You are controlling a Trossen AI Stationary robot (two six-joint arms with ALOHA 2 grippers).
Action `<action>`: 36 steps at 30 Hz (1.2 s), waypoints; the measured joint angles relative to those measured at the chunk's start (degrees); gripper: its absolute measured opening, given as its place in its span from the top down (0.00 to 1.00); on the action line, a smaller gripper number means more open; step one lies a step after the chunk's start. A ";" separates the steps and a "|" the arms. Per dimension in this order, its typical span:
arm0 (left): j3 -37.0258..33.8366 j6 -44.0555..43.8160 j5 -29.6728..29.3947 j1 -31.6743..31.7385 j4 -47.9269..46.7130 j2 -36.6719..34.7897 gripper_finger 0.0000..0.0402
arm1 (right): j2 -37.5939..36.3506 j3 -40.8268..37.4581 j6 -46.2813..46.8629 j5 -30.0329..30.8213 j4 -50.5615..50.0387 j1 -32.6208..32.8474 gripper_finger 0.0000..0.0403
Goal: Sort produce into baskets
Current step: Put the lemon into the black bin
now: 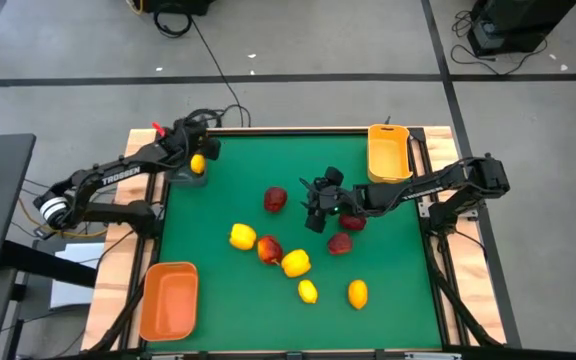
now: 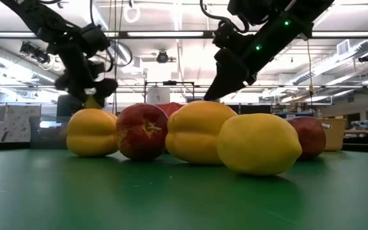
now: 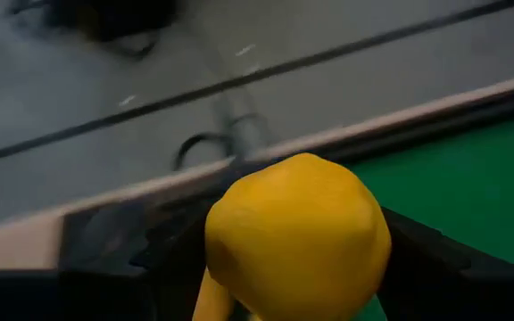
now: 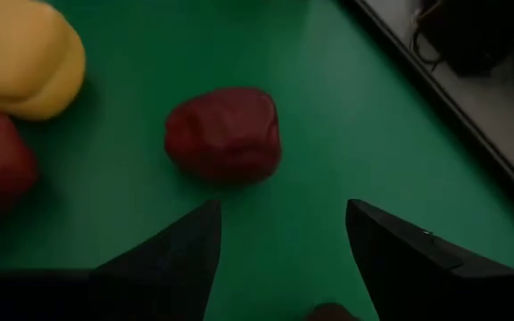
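Left gripper (image 1: pixel 197 160): at the far left corner of the bench (image 1: pixel 388 290), closed around a small yellow piece (image 1: pixel 198 164); the left wrist view shows that piece (image 3: pixel 297 236) filling the space between the fingers, above a dark bin (image 3: pixel 105 241) whose rim is only partly visible.
Deeper orange basket (image 1: pixel 169 300): at the near left corner, on the bench's edge.
Loose produce, centre: a dark red piece (image 1: pixel 275 199) sits alone towards the far side; nearer, a bigger yellow piece (image 1: pixel 242 236), a red piece (image 1: pixel 269 249) and another bigger yellow piece (image 1: pixel 295 263) lie in a touching row.
Loose produce, near edge: two small yellow lemons (image 1: pixel 308 291) (image 1: pixel 357 293), apart from each other.
Right gripper (image 1: pixel 317 208): over the bench's middle, fingers partly open and holding nothing; in the right wrist view a dark red piece (image 4: pixel 224 134) lies just beyond the fingertips (image 4: pixel 205 214).
Red pieces under right arm: one (image 1: pixel 352 221) partly covered by the arm, one (image 1: pixel 339 242) just nearer.
Yellow-orange basket (image 1: pixel 389 152): at the far right corner.
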 joint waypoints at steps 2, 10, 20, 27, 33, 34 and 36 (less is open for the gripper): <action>-0.07 -0.79 -0.72 0.15 -2.64 0.04 0.33 | 0.02 -0.01 0.95 0.13 -0.28 0.02 0.38; -0.07 0.31 5.21 0.16 -3.07 0.17 0.22 | 0.04 -0.01 1.27 0.41 1.28 0.02 0.37; -0.07 4.54 8.06 -0.97 -2.60 0.02 0.05 | 0.09 -0.01 -1.02 -5.55 1.51 1.36 0.37; -0.07 10.24 28.12 -8.00 4.85 -1.63 0.11 | 0.09 -0.03 1.25 -7.06 7.61 2.56 0.38; -0.05 10.55 32.29 -21.79 10.48 -2.31 0.11 | 0.09 -0.03 13.63 -15.12 2.76 3.46 0.38; -0.05 10.52 32.65 -24.61 11.15 -2.19 0.11 | 0.09 -0.03 15.70 -16.67 1.48 3.87 0.38; -0.02 10.25 34.13 -30.32 11.65 -1.56 0.11 | 0.09 -0.03 20.61 -17.96 -1.27 4.94 0.38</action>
